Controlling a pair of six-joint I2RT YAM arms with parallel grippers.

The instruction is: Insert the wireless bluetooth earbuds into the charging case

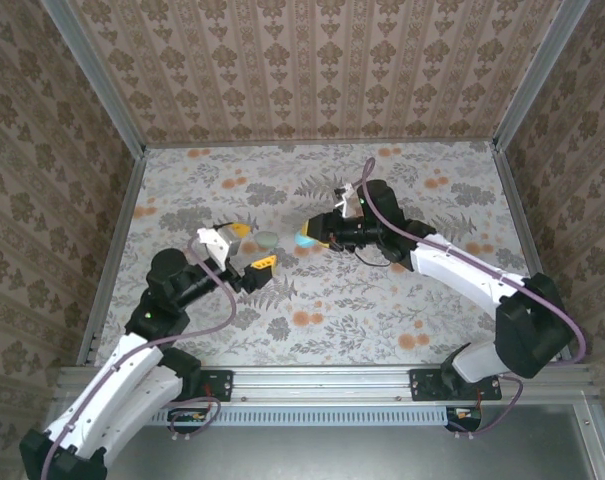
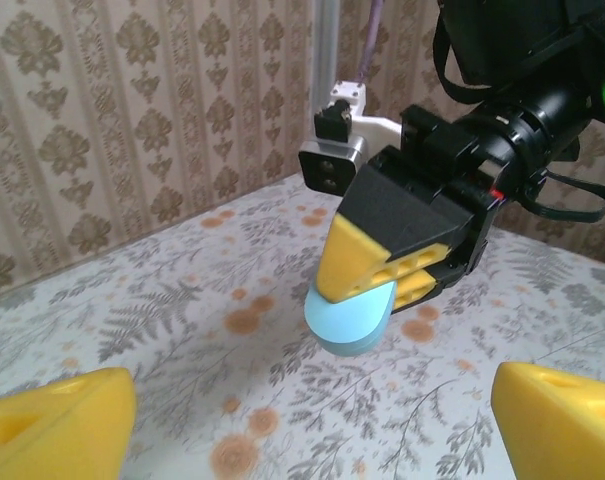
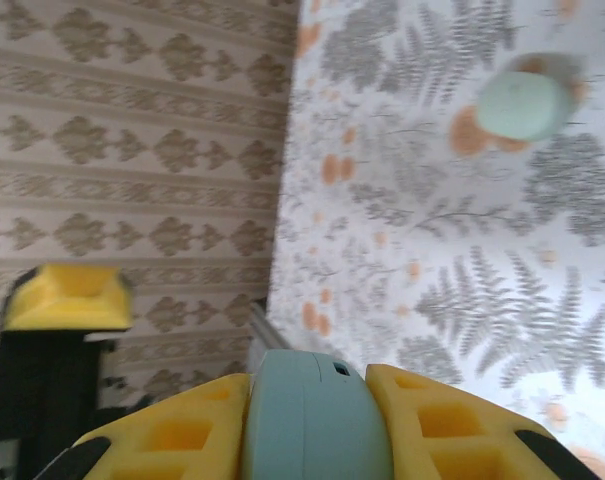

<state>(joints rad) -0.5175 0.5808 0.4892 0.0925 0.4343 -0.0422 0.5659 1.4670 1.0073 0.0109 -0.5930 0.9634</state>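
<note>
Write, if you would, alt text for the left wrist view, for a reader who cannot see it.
The right gripper, shut on a pale blue oval case, holds it over the floral table, with patterned wallpaper behind. In the foreground the left gripper stands open, its yellow fingertips at the bottom corners.

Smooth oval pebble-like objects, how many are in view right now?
2: a light blue oval clamped in the right gripper, and a pale green oval lying free on the floral table. Others may be hidden.
</note>
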